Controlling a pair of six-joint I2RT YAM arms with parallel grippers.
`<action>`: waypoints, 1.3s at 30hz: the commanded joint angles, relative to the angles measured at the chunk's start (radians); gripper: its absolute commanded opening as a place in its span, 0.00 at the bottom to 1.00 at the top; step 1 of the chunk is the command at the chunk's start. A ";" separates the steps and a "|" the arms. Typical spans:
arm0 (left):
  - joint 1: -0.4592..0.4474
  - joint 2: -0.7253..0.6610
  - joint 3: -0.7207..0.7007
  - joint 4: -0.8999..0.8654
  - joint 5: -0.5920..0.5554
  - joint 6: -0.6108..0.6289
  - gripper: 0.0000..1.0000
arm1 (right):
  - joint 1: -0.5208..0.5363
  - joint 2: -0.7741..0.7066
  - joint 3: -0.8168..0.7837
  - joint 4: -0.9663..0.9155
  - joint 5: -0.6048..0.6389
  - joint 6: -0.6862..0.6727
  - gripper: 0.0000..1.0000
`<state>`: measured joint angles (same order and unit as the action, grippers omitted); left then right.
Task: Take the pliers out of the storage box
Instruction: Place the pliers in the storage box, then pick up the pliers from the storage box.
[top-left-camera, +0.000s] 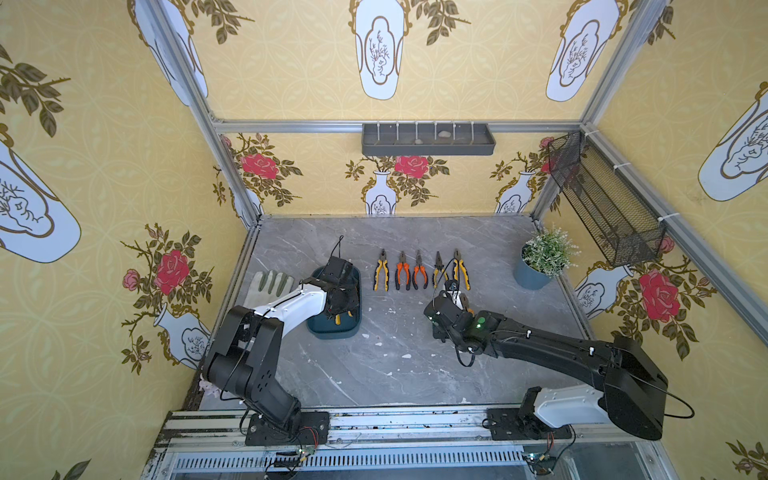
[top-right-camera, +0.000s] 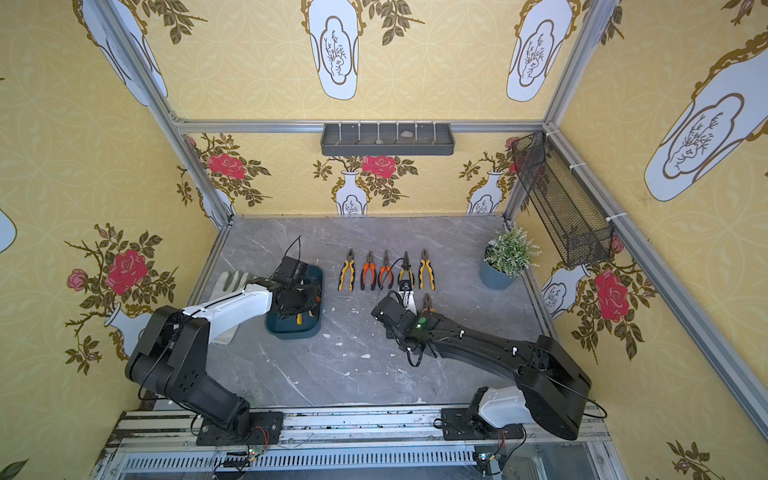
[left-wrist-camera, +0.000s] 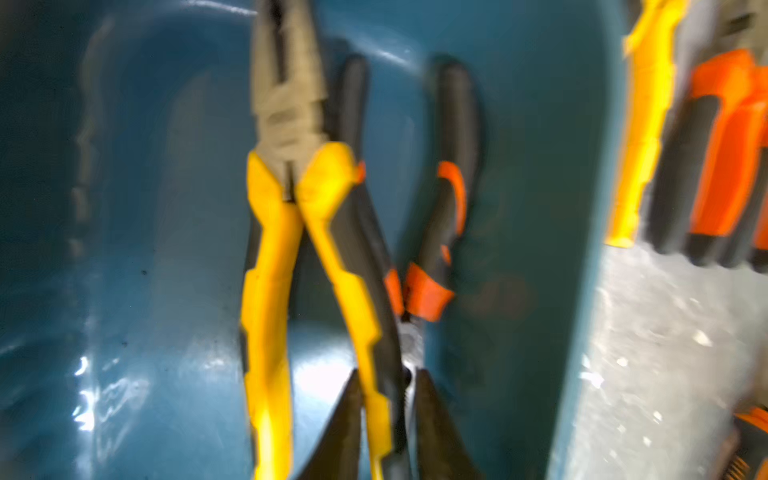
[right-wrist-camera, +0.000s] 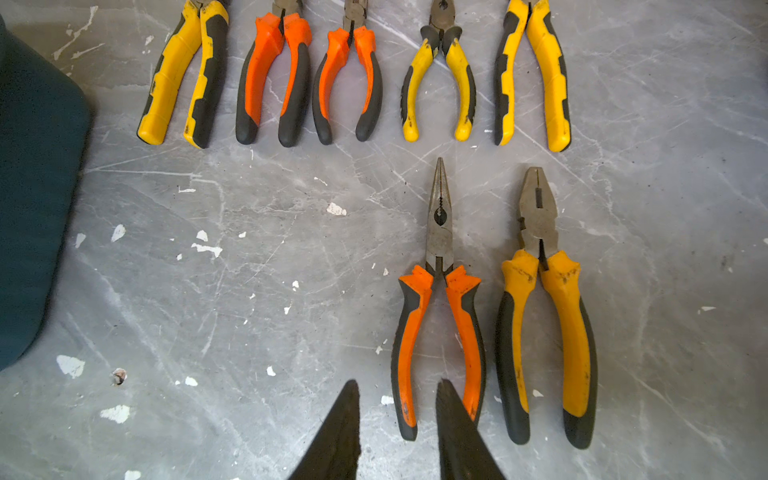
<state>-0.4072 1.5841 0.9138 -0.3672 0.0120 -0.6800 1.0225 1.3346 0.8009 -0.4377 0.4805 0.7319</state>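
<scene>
Inside the storage box (left-wrist-camera: 145, 249), left fingers (left-wrist-camera: 345, 428) straddle a pliers (left-wrist-camera: 266, 257) handle, likely to lift it, grip unclear; right fingers (right-wrist-camera: 336, 432) narrow, empty.

A staged robot lab cell — aluminium frame (top-left-camera: 291, 126), wallpapered panels (top-left-camera: 291, 62), left arm (top-left-camera: 257, 357) and right arm (top-left-camera: 561, 353) bolted beside a marble-patterned desk (top-left-camera: 374, 365).

A: How much of the box (top-left-camera: 332, 334) shows in both top views?
B: Little. The left arm (top-left-camera: 291, 305) covers it, left of centre in the frame. Only a yellow handle (top-left-camera: 337, 319) peeks out.
A: And the left wrist view?
B: Smeared. The pliers (left-wrist-camera: 270, 257) inside are blurred. Whether the left hand (left-wrist-camera: 387, 374) grips one, I cannot tell.
A: The right wrist view?
B: The row (right-wrist-camera: 332, 70) of five loses its jaws past the frame's edge.
</scene>
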 joint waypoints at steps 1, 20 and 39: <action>-0.001 -0.032 0.005 -0.014 0.002 0.023 0.45 | 0.001 0.001 0.004 0.005 0.022 0.002 0.33; 0.019 -0.089 -0.152 -0.090 -0.092 -0.003 0.41 | 0.002 0.018 0.019 -0.002 0.022 -0.003 0.33; 0.021 -0.032 -0.126 -0.105 -0.145 0.022 0.02 | 0.002 0.019 0.018 0.001 0.021 -0.002 0.33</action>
<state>-0.3882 1.5566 0.7868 -0.4377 -0.1299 -0.6731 1.0229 1.3552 0.8104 -0.4393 0.4805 0.7311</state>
